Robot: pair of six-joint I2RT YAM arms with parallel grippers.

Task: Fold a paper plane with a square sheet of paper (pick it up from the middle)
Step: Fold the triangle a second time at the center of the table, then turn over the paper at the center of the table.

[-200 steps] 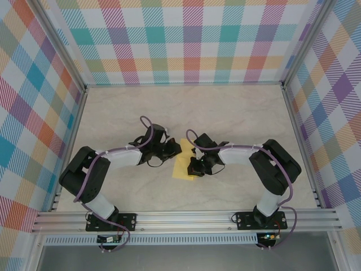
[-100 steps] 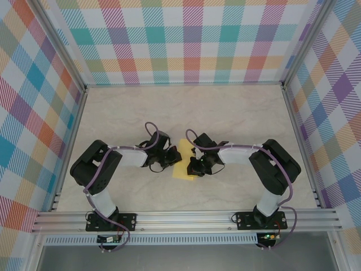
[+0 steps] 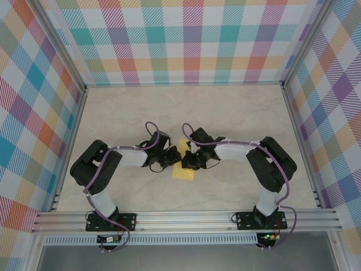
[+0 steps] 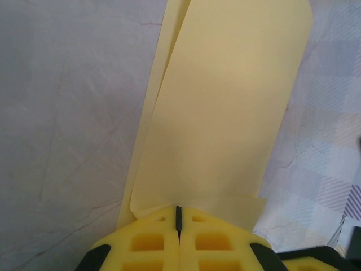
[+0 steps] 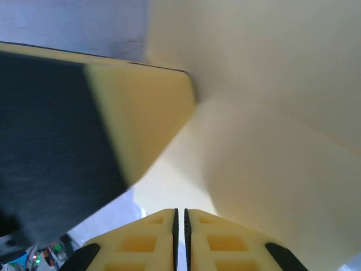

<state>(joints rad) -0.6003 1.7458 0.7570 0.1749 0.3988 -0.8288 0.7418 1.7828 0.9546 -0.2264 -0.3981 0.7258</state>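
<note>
The square sheet of paper, yellow and partly folded, lies mid-table between both grippers. My left gripper sits at its left edge. In the left wrist view the left gripper is shut, with the paper running away from its tips as a long folded flap, its near edge pressed down there. My right gripper is over the sheet's middle. In the right wrist view the right gripper has a thin gap between its pads with nothing in it; paper lies just beyond, and a left finger is close by.
The pale marbled table is fenced by plaid walls on three sides. A metal rail runs along the near edge by the arm bases. Both arms are bent inward, wrists nearly touching.
The left arm drew in toward the paper's left edge. The right gripper slid left and up over the sheet, and its jaws parted slightly.
</note>
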